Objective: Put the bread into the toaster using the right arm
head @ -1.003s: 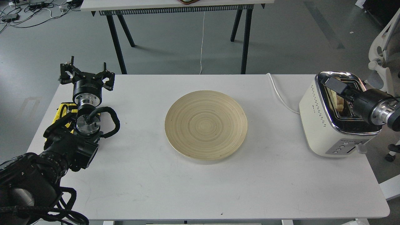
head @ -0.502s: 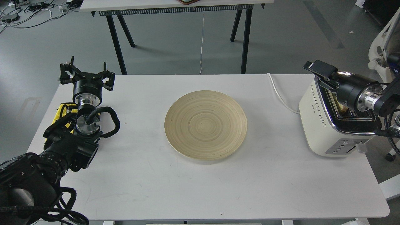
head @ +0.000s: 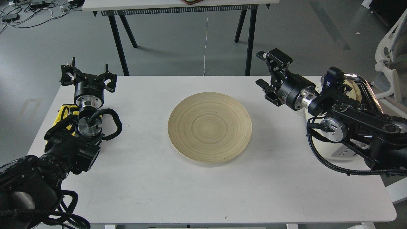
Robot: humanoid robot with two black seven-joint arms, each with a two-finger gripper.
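Note:
The cream-white toaster [head: 352,76] stands at the table's right edge, mostly hidden behind my right arm. The bread [head: 353,90] shows as a pale tan rounded slice standing in a toaster slot. My right gripper [head: 269,72] is open and empty, hanging over the table left of the toaster, between it and the plate. My left gripper [head: 87,72] is open and empty at the far left corner of the table.
A round bamboo plate [head: 210,127] with nothing on it sits mid-table. A yellow part [head: 63,113] lies beside my left arm. A second table with black legs [head: 118,38] stands behind, and a white chair [head: 389,47] at the right.
My right gripper has let go of the bread, risen out of the toaster and swung left over the table. The bread stays in the slot. The left arm has not moved.

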